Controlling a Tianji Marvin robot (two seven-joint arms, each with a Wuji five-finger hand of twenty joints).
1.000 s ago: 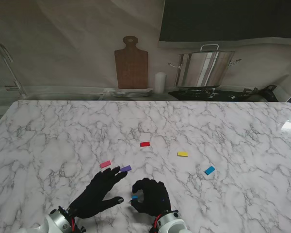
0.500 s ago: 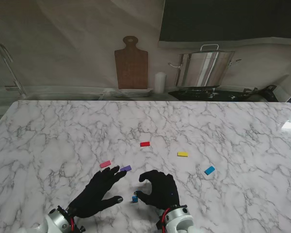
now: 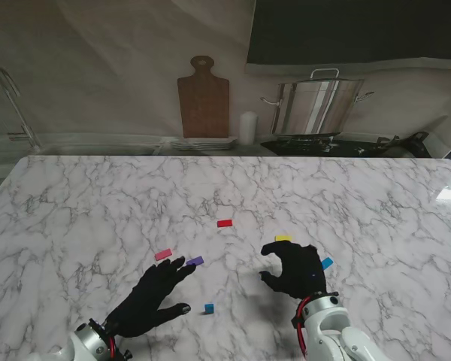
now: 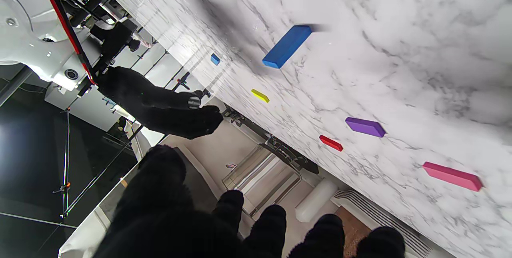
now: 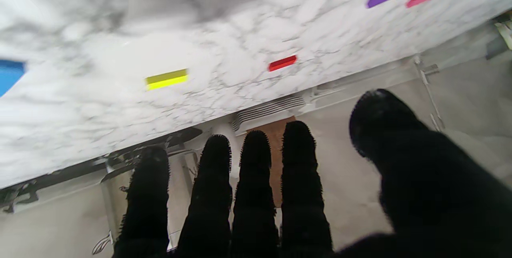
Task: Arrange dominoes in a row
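Several small dominoes lie scattered on the marble table (image 3: 90, 203): a pink one (image 3: 163, 254), a purple one (image 3: 195, 261), a red one (image 3: 225, 222), a yellow one (image 3: 283, 238) and a light blue one (image 3: 327, 262) partly behind my right hand. A blue domino (image 3: 209, 308) stands on end, alone, nearer to me. My left hand (image 3: 150, 297) is open, fingertips hovering near the purple domino. My right hand (image 3: 293, 269) hovers open between the yellow and light blue dominoes, holding nothing. The left wrist view shows the blue domino (image 4: 287, 46), purple (image 4: 365, 127) and pink (image 4: 452, 176).
Beyond the table's far edge stand a wooden cutting board (image 3: 204, 96), a white cylinder (image 3: 246, 128), a stack of plates (image 3: 203, 143) and a steel pot (image 3: 319, 105) on a stove. A faucet (image 3: 15, 109) rises at the far left.
My right hand let go of the blue domino, left it standing on the table, and moved right and farther away toward the yellow and light blue dominoes. The left hand stayed put.
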